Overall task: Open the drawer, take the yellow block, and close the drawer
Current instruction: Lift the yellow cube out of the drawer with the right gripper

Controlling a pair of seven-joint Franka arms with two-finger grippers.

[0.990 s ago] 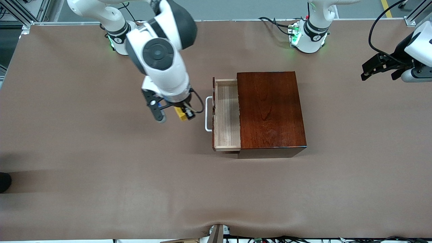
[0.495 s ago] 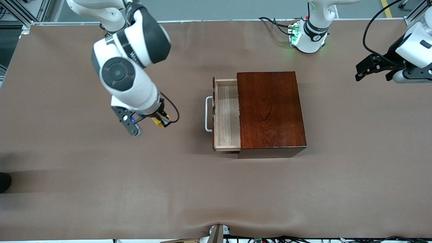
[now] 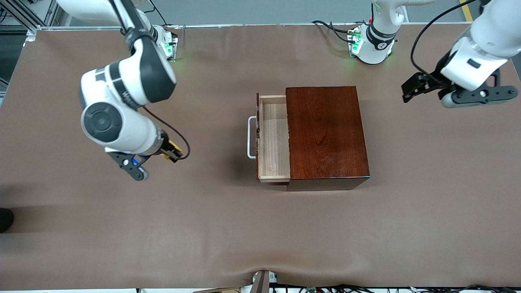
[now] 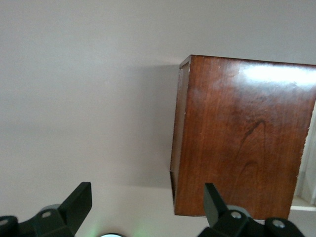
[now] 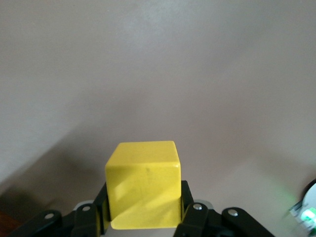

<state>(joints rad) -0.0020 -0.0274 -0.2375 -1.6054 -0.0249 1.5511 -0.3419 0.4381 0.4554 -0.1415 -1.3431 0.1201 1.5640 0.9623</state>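
The drawer [image 3: 273, 138] stands pulled out of the dark reddish-brown wooden box [image 3: 325, 132], its white loop handle [image 3: 251, 137] toward the right arm's end, and the pale interior that shows holds nothing. My right gripper [image 3: 167, 154] hangs over bare table well out in front of the drawer, shut on the yellow block [image 3: 174, 146]. In the right wrist view the yellow block [image 5: 143, 185] sits clamped between the black fingers [image 5: 186, 202] of the right gripper [image 5: 143, 205]. My left gripper [image 3: 411, 92] is open over the table toward the left arm's end; its wrist view shows the left gripper [image 4: 147, 197] empty and the box [image 4: 242, 133] below.
The brown table mat [image 3: 260, 228] is wrinkled near its front edge. The arms' bases [image 3: 372, 40] stand along the edge farthest from the front camera. Cables [image 3: 325, 288] run along the nearest edge.
My right arm has swung the yellow block away from the drawer toward the right arm's end of the table. My left gripper has shifted a little toward the box.
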